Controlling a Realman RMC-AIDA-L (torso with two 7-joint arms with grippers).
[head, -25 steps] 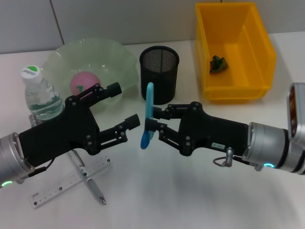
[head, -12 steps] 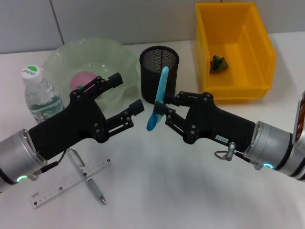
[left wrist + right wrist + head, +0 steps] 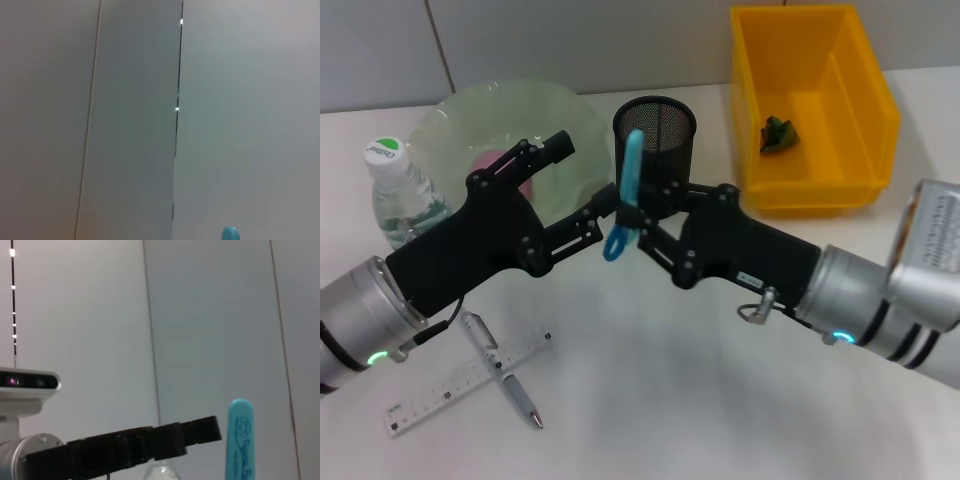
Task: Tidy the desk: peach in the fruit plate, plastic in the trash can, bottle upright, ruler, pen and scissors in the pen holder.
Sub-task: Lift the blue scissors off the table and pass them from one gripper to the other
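White desk, grey panelled wall behind.

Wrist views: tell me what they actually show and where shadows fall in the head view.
Left wrist view: mostly bare wall panels, only the scissors tip at the edge. Right wrist view: wall, the scissors' blue sheath, the left gripper finger. Head view: soft shadows on the table beneath both arms; right gripper holds the scissors.

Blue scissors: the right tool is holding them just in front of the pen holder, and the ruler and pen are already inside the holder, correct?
Not quite. The head view shows the right tool holding the blue scissors in front of the pen holder, but the ruler and pen still lie crossed on the desk, near the left arm, not in the holder.
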